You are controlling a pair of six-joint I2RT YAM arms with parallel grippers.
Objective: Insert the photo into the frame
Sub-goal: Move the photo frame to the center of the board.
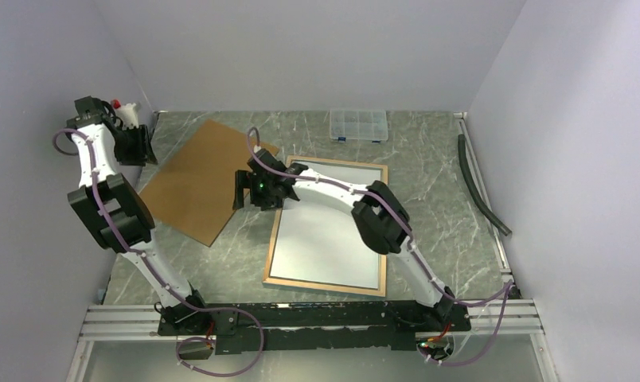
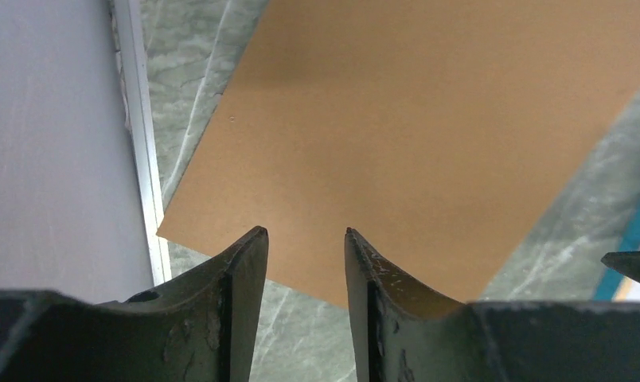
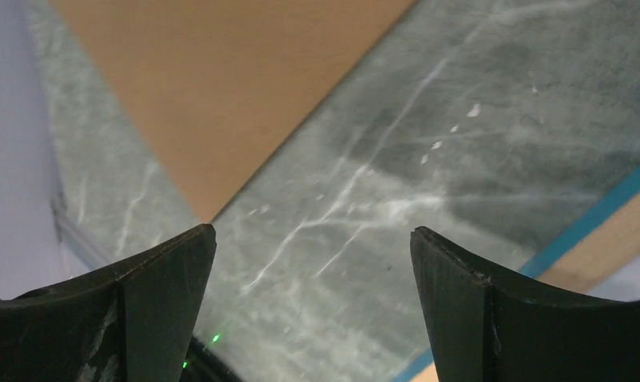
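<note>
The frame (image 1: 325, 286) is laid rear-up on the tabletop (image 1: 428, 175), long axis running near-to-far, with the photo (image 1: 325, 247) apparently seated inside, white back up. The right jaws, spread and empty, are nearest, beside its far-left corner. The left jaws, slightly parted, are farther off.

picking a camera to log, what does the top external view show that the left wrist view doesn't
Only top external: the whole frame lying tan side up with the photo white back up inside it, the clear compartment box at the far edge, and both whole arms. Only left wrist: a close look at the left gripper, fingers parted with nothing between them. Both: the brown backing board and the green marble table.
</note>
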